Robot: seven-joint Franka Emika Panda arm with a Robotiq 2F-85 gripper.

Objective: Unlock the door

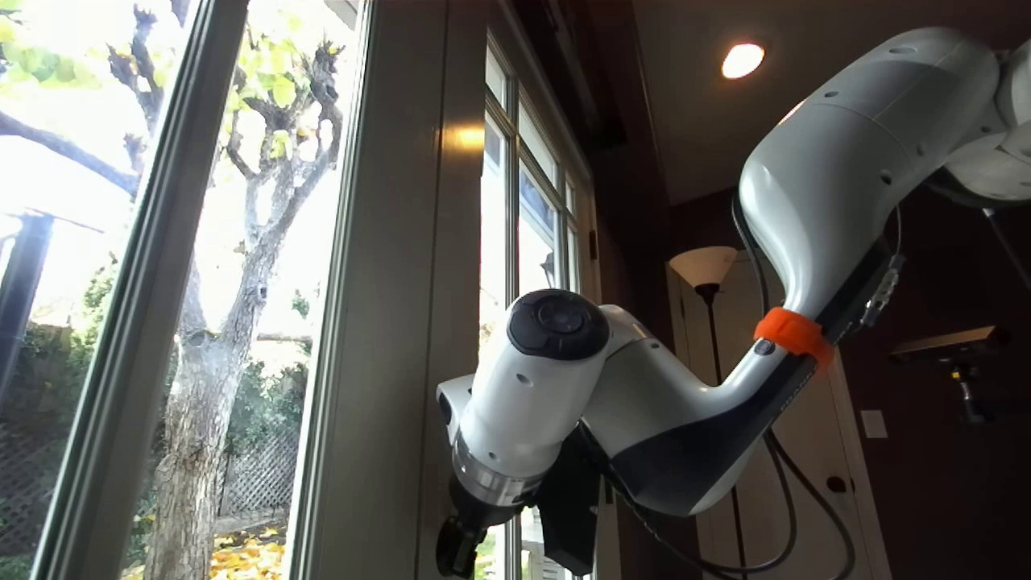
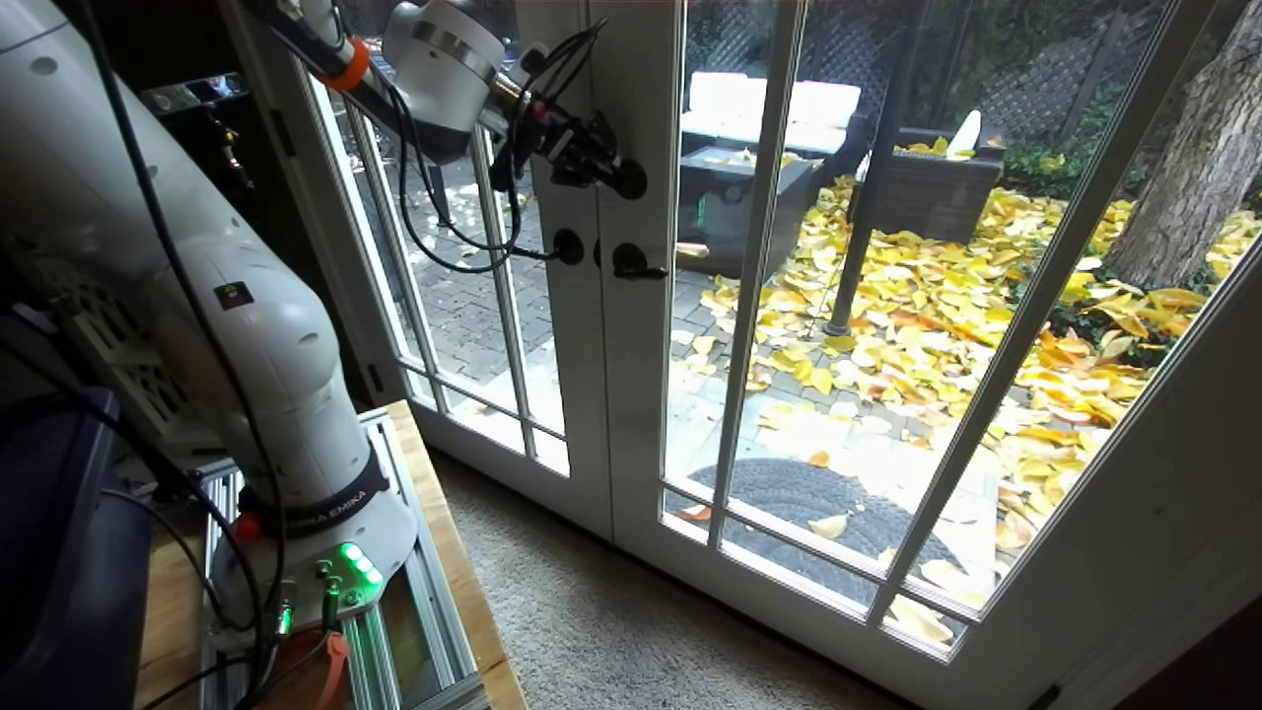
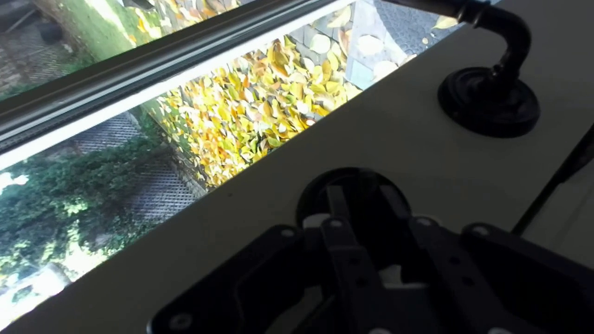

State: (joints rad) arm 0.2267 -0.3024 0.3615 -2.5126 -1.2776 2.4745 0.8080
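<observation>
The door is a glass-paned door with a pale frame, closed against its neighbour; its frame also shows in an exterior view and the wrist view. The dark round lock knob sits on the frame above the lever handle; it shows in an exterior view. My gripper is at the knob, its fingers partly apart in front of the round base. It also shows in an exterior view. The space between the fingers is too dark to tell whether they touch the knob's turning part.
A black lever handle is on the same frame below the lock; it shows in the wrist view. A second door leaf stands beside it. Loose cables hang from the arm. The robot base stands on a wood-edged table.
</observation>
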